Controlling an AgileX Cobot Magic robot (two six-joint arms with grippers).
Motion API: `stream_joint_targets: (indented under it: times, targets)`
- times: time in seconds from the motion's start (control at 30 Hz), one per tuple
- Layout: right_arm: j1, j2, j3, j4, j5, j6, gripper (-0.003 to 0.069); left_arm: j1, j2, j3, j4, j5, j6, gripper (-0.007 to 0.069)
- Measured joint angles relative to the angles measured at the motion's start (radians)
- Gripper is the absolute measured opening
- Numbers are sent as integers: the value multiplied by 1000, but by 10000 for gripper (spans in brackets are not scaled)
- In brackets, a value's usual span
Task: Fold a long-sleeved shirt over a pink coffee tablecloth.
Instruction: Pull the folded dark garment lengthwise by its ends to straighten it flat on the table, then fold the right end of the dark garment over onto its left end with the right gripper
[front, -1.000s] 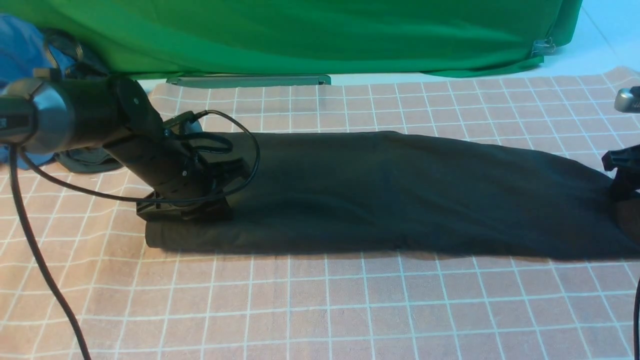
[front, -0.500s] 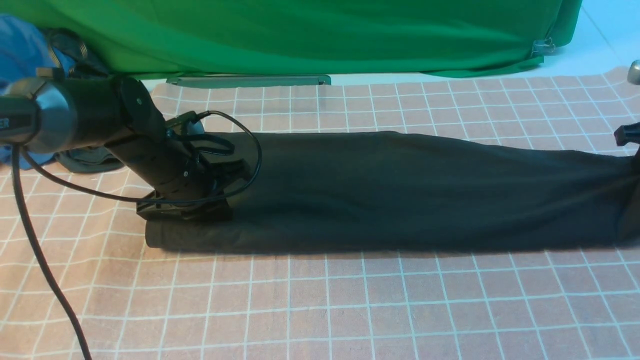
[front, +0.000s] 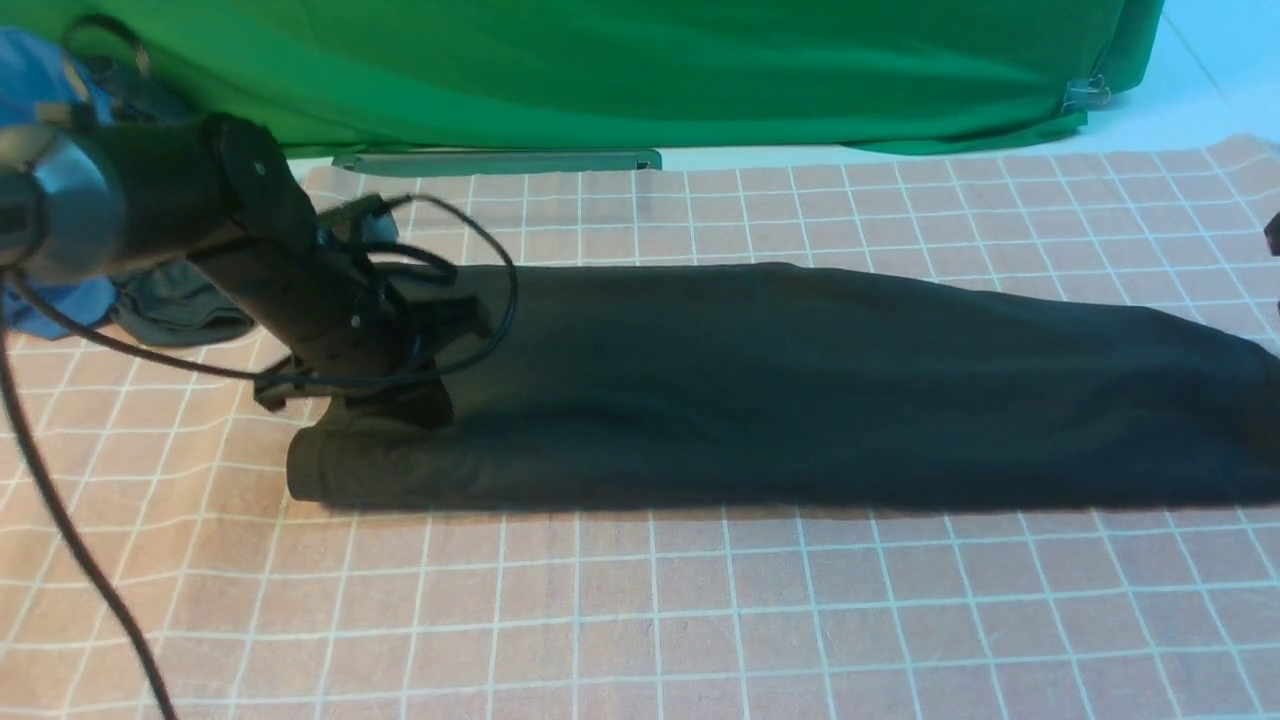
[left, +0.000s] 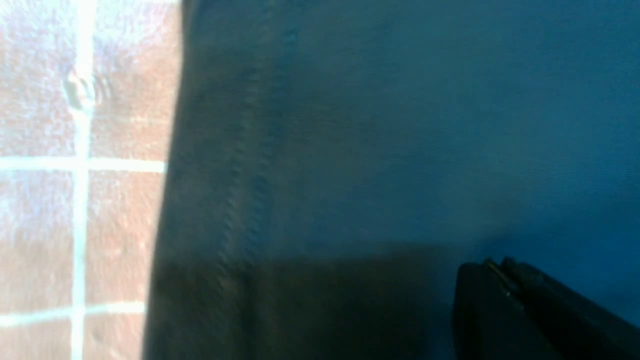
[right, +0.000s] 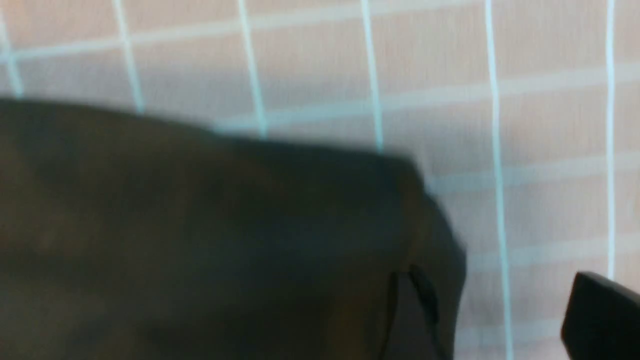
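The long-sleeved shirt (front: 800, 390) lies as one long black band across the pink coffee tablecloth (front: 640, 620); its print is hidden. My left gripper (front: 350, 395) hangs just above the shirt's left end. Its jaws (left: 492, 265) are shut over the black fabric, near a stitched hem (left: 240, 165), and I see no cloth pinched between them. The right arm shows only as a dark sliver (front: 1274, 235) at the front view's right edge. In the right wrist view the right gripper (right: 502, 310) is open over the shirt's right end (right: 225, 225), with the shirt's edge and tablecloth (right: 310, 65) between its fingers.
A green backdrop cloth (front: 640, 70) hangs along the far side, with a grey-green bar (front: 495, 160) at its foot. A blue garment (front: 40, 70) and a small dark grey-green garment (front: 180, 310) lie at the far left. The left arm's cable (front: 60, 520) trails over the cloth.
The right gripper drew the shirt's right end rightward, opened and left the front view. The left gripper rose a little; the shirt's left end puffed up slightly.
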Motion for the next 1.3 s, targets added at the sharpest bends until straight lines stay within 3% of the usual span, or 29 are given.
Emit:
stream_joint_targets:
  times: [0.13,0.2,0.3,0.47,0.7,0.77,0.83,0.9,1.3]
  targets:
    - [-7,0,12,-19,97,41,504,-7,-50,-1,-3,43,-7,13]
    - [-17,2,41,-21,75,63,596,-13,-51,0,4,72,-8,13]
    - [-22,14,72,-30,2,70,664,-23,-55,9,5,80,-9,13]
    - [-22,86,80,-4,-63,77,665,-33,-79,11,6,84,-9,13]
    - [-17,161,74,19,-78,60,512,-33,-165,11,8,83,-9,13]
    - [-9,163,70,28,-78,42,387,-33,-207,11,8,82,-9,13]
    - [-1,164,67,46,-67,29,210,-33,-239,11,8,84,-9,13]
    - [1,169,50,47,-47,9,118,-33,-279,11,10,86,-9,13]
    - [-39,77,-142,-63,110,62,122,-33,-511,11,54,214,-28,13]
